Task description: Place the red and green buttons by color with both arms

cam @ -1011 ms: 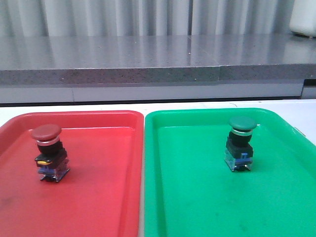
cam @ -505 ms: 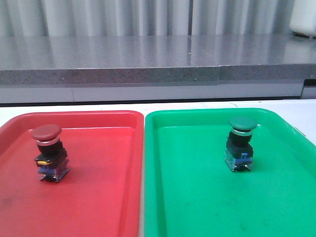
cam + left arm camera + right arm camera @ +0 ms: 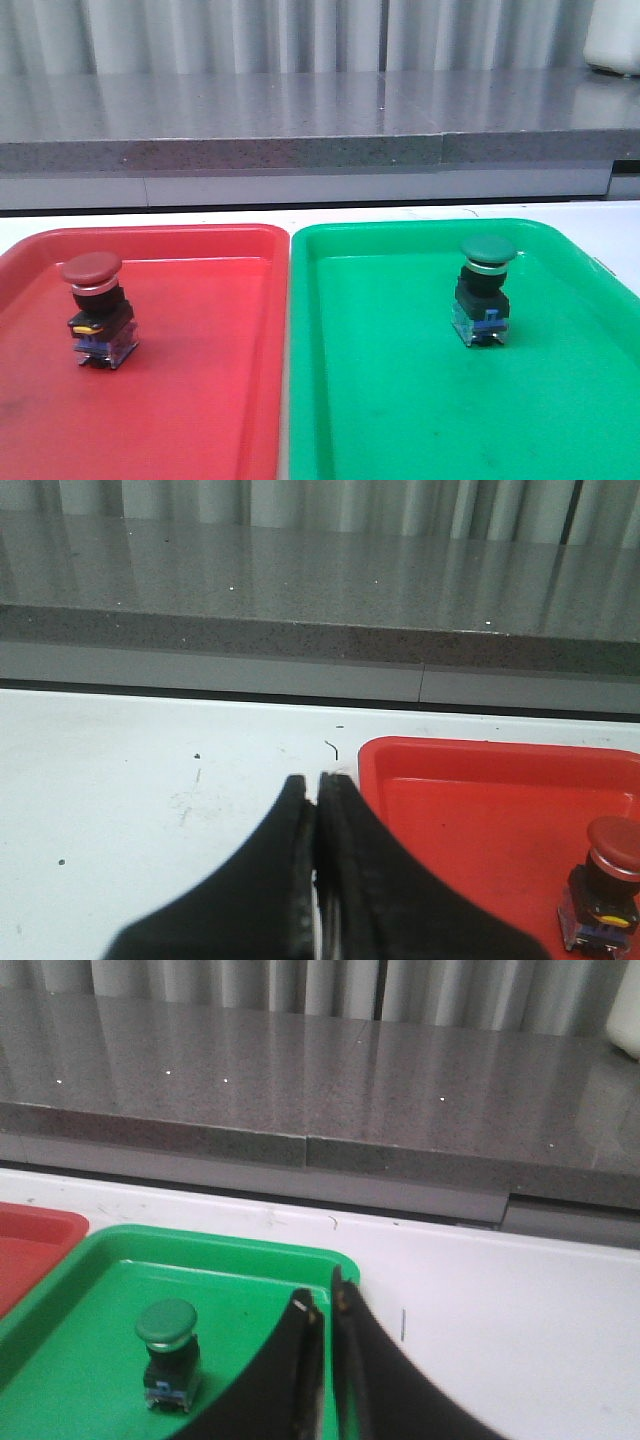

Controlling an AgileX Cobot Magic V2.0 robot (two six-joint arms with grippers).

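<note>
Laboratory-style robot test bench: a white tabletop (image 3: 420, 212) is carrying a red tray (image 3: 200, 240) and a green tray (image 3: 420, 232) side by side, a grey speckled stone ledge (image 3: 300, 140) is running behind, and pale corrugated panelling (image 3: 250, 35) is closing the background.

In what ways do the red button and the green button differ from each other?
The red button has a dark red cap and stands in the red tray; the green button has a dark green cap and stands in the green tray. Both are upright, with silver collars, black bodies and blue-and-clear bases.
</note>
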